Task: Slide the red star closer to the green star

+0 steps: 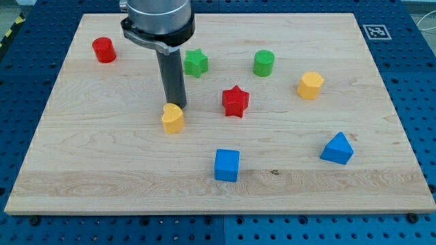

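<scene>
The red star (236, 101) lies near the middle of the wooden board (102, 163). The green star (195, 62) lies above it and to its left, a short gap away. My tip (174, 105) stands to the left of the red star and below the green star, right at the top edge of a yellow rounded block (173, 118). The rod rises from there to the arm's grey head at the view's top.
A red cylinder (104, 50) sits at the upper left. A green cylinder (263, 62) and a yellow hexagonal block (310, 85) sit to the right. A blue cube (227, 165) and a blue triangular block (338, 149) lie lower down.
</scene>
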